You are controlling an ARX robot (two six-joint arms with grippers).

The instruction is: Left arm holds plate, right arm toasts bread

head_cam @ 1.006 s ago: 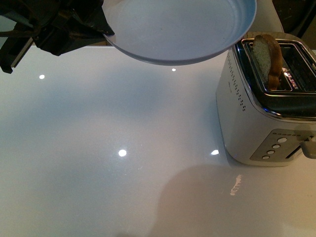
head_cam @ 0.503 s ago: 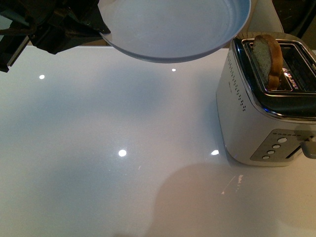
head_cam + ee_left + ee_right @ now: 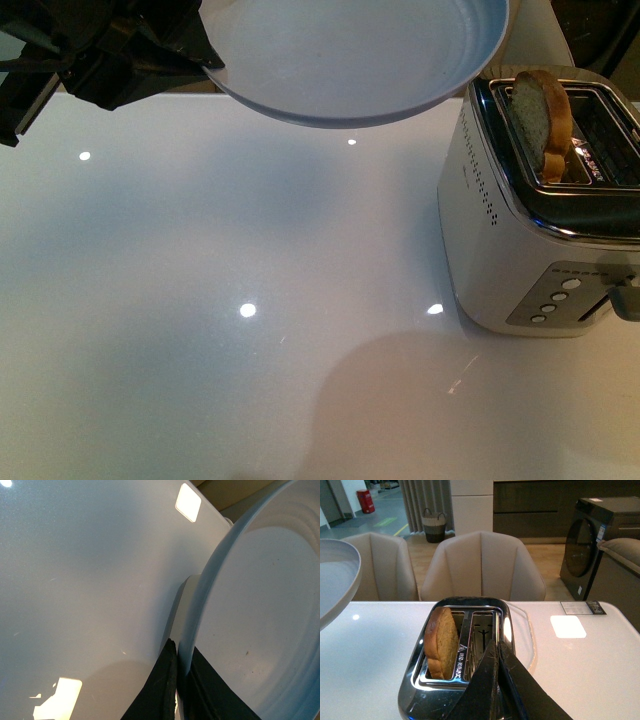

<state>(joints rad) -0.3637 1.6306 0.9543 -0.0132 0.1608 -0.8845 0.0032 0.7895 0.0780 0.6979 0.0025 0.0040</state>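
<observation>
The left gripper (image 3: 210, 62) reaches in from the far left corner, held above the table (image 3: 250, 380), its dark body angled toward the middle. Its fingers (image 3: 167, 690) are pinched on the near left rim of the plate (image 3: 350, 50), one on each side of the rim, as the left wrist view shows. The plate hangs in the air, roughly level and bare inside, its right edge near the toaster's (image 3: 500, 230) far corner but not touching it. Beneath and in front of the plate the glossy white table lies open across the whole left and middle.

The toaster stands at the right edge of the table, buttons facing the front. The bread (image 3: 540, 115) stands upright in the left-hand slot, its rounded top well above the chrome rim, while the other slot is unfilled. In the right wrist view, the right gripper (image 3: 496, 647) hovers just over the toaster's near end, its two fingers pressed together, gripping nothing. Beige chairs (image 3: 480, 565) stand beyond the table's far edge.
</observation>
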